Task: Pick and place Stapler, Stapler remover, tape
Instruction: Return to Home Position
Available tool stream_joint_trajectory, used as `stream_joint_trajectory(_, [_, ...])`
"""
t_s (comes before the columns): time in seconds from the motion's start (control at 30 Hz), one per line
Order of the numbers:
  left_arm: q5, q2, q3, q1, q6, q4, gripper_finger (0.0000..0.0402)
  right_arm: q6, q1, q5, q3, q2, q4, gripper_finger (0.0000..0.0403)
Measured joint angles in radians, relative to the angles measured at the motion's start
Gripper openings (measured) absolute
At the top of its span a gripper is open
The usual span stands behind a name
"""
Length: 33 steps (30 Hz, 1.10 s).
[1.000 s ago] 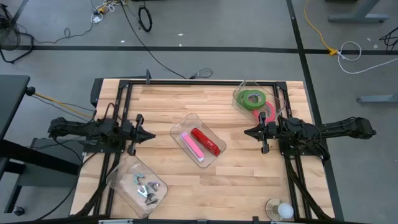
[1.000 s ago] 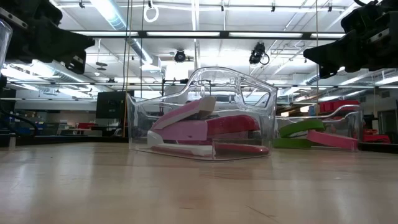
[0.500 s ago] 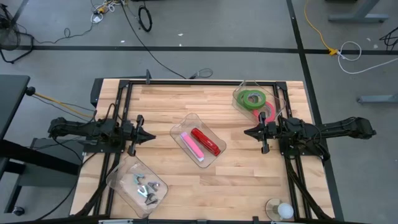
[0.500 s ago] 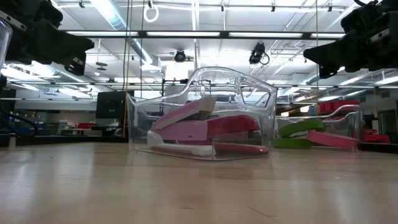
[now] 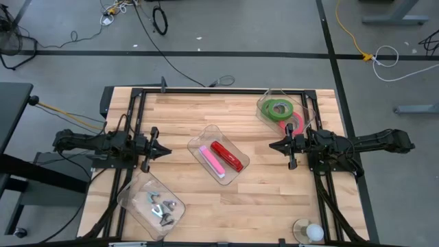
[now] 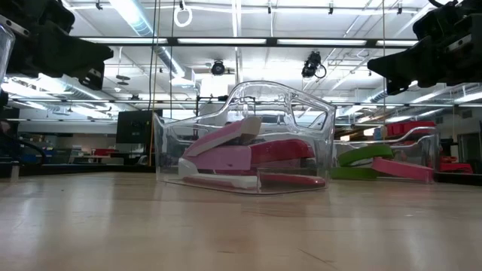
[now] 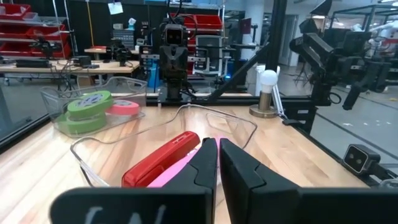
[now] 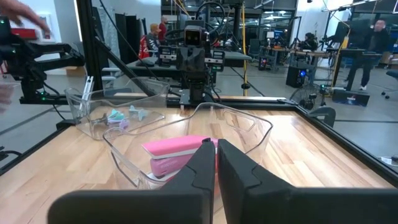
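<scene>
Bench (image 5: 274, 199) unchanged: left gripper (image 5: 164, 150) and right gripper (image 5: 273, 145) stay clenched, empty; staplers (image 5: 226, 156), removers (image 5: 159, 206), tape (image 5: 279, 108) binned, seemingly finished.

The high camera hangs far above the middle bin (image 5: 232, 139) and looks straight down, taking in the whole table (image 5: 206, 110). The low camera sits at table-top height just in front of that bin, facing level across it. The two wrist cameras face the bin from opposite sides, close and slightly above, so all four views share it.
</scene>
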Motion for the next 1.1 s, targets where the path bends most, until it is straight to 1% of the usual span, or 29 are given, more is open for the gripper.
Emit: stream_joint_trajectory(1.1, [0.004,0.000,0.000,0.000,-0.002,0.017,0.0025,0.000,0.000,0.000,0.000,0.000,0.000,0.0022])
